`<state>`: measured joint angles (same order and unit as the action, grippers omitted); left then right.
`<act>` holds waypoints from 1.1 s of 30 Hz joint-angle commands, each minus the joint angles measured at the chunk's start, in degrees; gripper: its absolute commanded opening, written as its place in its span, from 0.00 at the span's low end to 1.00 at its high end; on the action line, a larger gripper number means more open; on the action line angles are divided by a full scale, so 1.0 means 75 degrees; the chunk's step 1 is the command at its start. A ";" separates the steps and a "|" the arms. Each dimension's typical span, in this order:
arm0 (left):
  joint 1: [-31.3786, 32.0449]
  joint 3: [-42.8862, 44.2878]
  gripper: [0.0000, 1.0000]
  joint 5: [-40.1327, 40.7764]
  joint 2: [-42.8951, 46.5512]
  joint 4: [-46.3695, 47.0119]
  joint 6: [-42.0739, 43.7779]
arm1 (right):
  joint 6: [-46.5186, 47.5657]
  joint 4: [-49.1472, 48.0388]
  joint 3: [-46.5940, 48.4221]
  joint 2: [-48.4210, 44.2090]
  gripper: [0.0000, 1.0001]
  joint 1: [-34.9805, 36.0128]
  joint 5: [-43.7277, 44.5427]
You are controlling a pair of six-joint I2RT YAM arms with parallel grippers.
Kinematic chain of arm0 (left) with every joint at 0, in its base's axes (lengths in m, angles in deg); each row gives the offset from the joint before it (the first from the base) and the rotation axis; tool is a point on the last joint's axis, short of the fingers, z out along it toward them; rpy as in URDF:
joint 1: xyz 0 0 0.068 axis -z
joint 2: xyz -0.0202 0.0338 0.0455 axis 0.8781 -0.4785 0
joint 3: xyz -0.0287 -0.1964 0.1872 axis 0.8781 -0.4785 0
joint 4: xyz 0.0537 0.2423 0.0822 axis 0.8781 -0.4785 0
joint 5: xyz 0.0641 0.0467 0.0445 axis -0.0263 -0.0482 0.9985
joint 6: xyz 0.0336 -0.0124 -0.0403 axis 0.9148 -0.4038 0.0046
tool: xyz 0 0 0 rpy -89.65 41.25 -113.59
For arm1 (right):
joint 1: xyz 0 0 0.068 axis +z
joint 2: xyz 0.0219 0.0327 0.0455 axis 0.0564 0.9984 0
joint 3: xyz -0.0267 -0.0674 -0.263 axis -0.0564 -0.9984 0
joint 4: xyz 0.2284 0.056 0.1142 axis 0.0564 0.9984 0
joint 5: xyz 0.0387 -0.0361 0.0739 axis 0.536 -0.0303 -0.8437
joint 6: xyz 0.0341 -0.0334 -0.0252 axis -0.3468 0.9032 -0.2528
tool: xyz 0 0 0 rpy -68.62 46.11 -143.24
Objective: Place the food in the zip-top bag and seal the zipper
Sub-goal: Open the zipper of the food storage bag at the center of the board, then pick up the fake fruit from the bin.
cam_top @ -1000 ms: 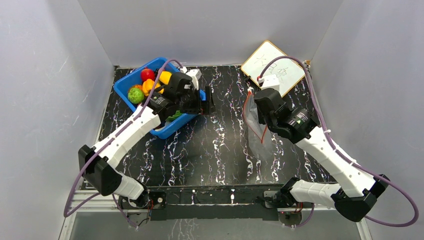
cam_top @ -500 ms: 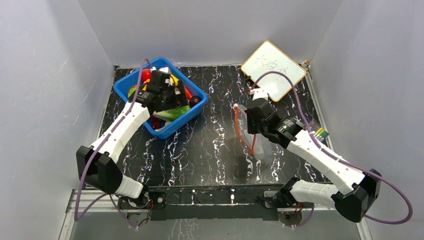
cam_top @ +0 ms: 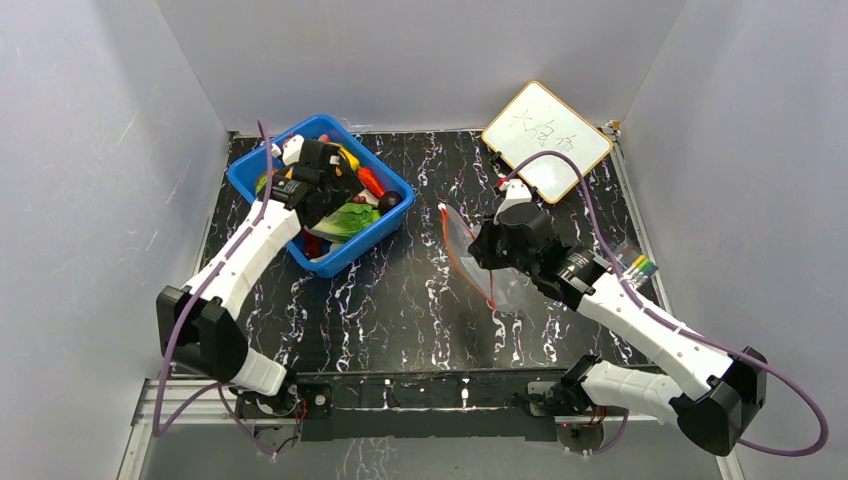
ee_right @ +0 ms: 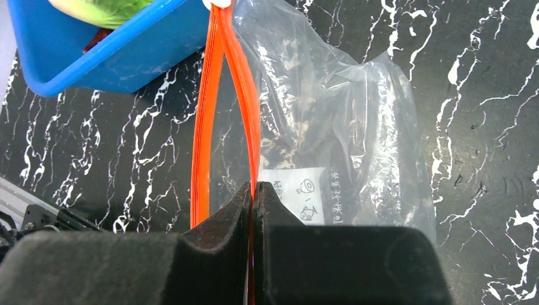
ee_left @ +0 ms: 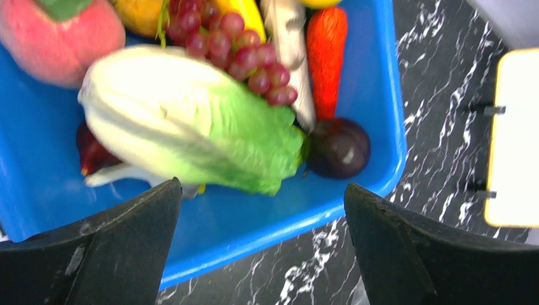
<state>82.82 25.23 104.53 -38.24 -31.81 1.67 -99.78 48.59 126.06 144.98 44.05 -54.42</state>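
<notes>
Checking left first, we saw the left fingers (ee_left: pixel 95 254) spread wide above the blue bin (ee_left: pixel 254 216), the food (ee_left: pixel 191 121) inside it. The right fingers (ee_right: pixel 216 254) were clenched on the zipper (ee_right: pixel 222 32), its mouth parted, with the zip-top bag (ee_right: pixel 343 127) over the worktop (ee_right: pixel 496 95) beside the bin.

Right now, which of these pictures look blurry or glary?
Left wrist view: the lettuce and grapes look softly smeared. Right wrist view: sharp, with white glare streaks on the zip-top bag; zipper crisp. Top external view: evenly lit, no strong glare.
</notes>
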 commanded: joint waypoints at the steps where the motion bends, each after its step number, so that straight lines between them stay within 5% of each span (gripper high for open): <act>1: -0.0299 0.0798 0.96 0.0340 -0.0582 0.0605 0.0401 | -0.0016 -0.0563 0.0130 -0.0201 0.00 -0.0007 -0.0167; 11: -0.0822 0.1433 0.84 0.0154 -0.1860 0.2021 0.1204 | 0.0023 -0.0344 0.0253 -0.0312 0.00 -0.0005 0.0015; 33: -0.1178 0.2056 0.82 0.0247 -0.3657 0.3181 0.0349 | 0.0180 -0.0016 0.0336 -0.0443 0.00 0.0000 -0.0257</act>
<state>74.56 40.71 105.10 -66.57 -11.20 6.19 -99.54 49.33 126.08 143.13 44.05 -55.93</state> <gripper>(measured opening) 0.823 0.009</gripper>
